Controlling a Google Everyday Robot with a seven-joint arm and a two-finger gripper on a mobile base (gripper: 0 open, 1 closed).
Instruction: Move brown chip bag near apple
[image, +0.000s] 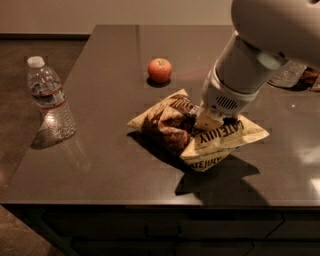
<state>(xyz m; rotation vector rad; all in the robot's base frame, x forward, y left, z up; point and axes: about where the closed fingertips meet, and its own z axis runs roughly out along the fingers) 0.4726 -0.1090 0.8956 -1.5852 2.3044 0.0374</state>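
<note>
The brown chip bag lies in the middle of the dark table, bunched and folded, with its cream "Late July" end raised off the surface and casting a shadow below. My gripper comes down from the upper right and is shut on the bag's middle. The large white arm hides part of the bag. The small red-orange apple sits on the table behind the bag, about a hand's width beyond its far corner, not touching it.
A clear plastic water bottle with a white cap stands near the table's left edge. Some partly hidden objects lie at the back right behind the arm. The table's front edge runs just below the bag.
</note>
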